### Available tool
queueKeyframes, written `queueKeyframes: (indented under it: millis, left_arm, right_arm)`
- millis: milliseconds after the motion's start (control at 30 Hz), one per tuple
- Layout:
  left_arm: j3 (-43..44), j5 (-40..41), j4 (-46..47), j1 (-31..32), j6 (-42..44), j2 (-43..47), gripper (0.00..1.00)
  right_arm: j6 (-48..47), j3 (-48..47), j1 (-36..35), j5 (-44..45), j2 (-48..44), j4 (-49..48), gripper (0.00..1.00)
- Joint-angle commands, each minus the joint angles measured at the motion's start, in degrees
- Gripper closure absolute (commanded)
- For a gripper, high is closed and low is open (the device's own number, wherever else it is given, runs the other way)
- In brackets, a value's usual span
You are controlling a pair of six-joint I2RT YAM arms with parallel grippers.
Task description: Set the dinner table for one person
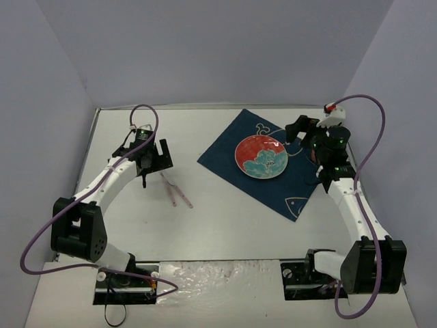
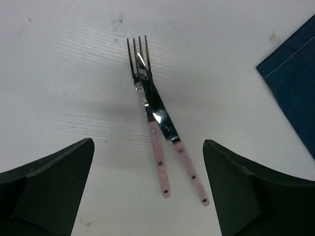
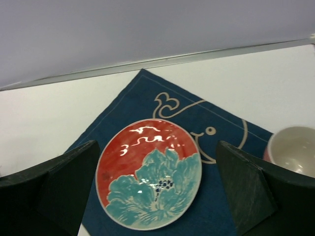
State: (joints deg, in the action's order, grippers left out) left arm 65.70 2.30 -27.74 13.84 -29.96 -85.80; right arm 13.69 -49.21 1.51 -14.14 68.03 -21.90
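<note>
Top view: dinner table (image 1: 225, 232) fills the frame from the arm bases at the bottom to the back wall at the top, white and matte, lavender walls (image 1: 205, 48) on three sides

Placemat (image 1: 225, 154), dark blue with white fish drawings, lies right of centre, turned like a diamond, flat on the table

Plate (image 1: 260, 156), red with a teal flower, sits on the placemat, slightly toward its upper left half, fully inside the cloth edges

Cup (image 3: 294, 147), pale inside, visible only at the right edge of the right wrist view, resting on the placemat to the right of the plate, apart from it

Fork (image 2: 140, 59) and knife (image 2: 160, 115), both with pink handles, lie on bare table left of centre, well apart from the placemat corner. Knife blade crosses over the fork head; handles diverge toward the bottom of the left wrist view

Left gripper (image 1: 151, 164): above the cutlery, pointing down. Fingers (image 2: 54, 182) spread wide, one on each side of the frame, cutlery lying between them on the table, nothing gripped, no contact seen

Right gripper (image 1: 295, 130): at the upper right edge of the placemat, facing the plate. Its fingers (image 3: 251, 187) are spread wide, plate framed between them, nothing held
</note>
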Motion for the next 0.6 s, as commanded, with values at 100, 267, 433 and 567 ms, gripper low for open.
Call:
queueKeyframes:
  millis: [100,267,433,567]
  left_arm:
    - [-8.88,4.94,7.47,2.91,-10.47,5.73,0.24]
    - [-11.82,4.65,9.83,3.71,-12.33,4.03,0.38]
    - [-12.35,4.28,11.44,4.71,-12.61,0.87,0.43]
    - [-12.73,4.21,11.73,4.73,-12.86,-1.87,0.51]
  right_arm:
    - [-0.39,1.36,-8.09,-3.36,-3.03,-2.46,0.00]
    - [-1.48,2.38,-10.58,-2.35,-4.66,-1.73,0.00]
    - [-2.17,2.72,-11.40,-1.37,-5.20,-1.34,0.00]
    - [-2.55,2.74,-11.71,-0.97,-5.54,-1.04,0.00]
